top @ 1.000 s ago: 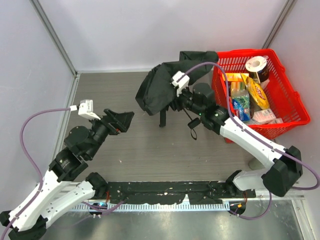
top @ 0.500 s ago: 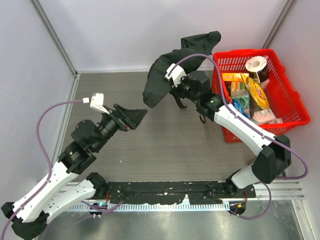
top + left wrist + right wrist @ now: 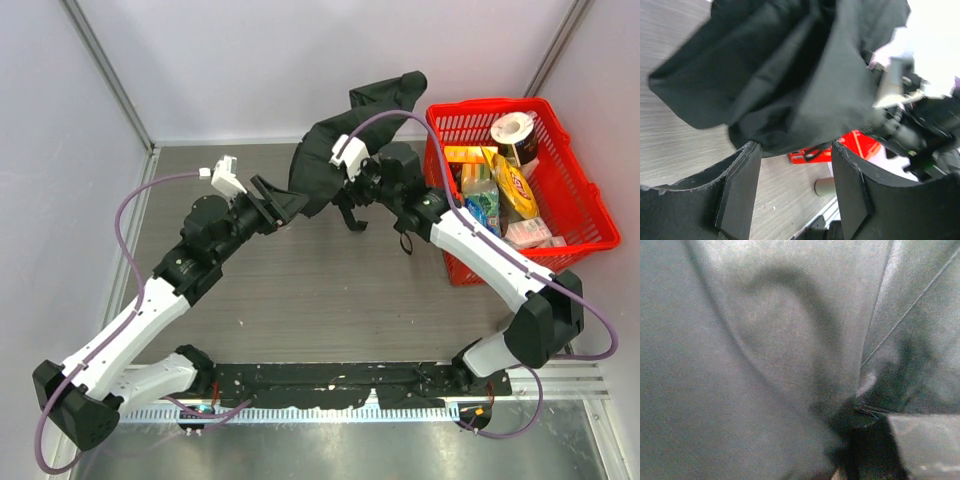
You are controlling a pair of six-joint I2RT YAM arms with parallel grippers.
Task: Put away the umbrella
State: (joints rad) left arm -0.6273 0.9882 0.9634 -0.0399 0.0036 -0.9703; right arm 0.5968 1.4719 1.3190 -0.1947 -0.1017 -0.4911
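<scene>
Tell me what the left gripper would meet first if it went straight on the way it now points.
Most likely the umbrella: its black cloth hangs right before the left gripper, whose open fingers point into it. The exact gap is unclear.

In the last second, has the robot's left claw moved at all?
Yes. The left claw has swung toward the back wall and rightward, nearer the red basket, its jaws open at the lower edge of the black umbrella.
</scene>
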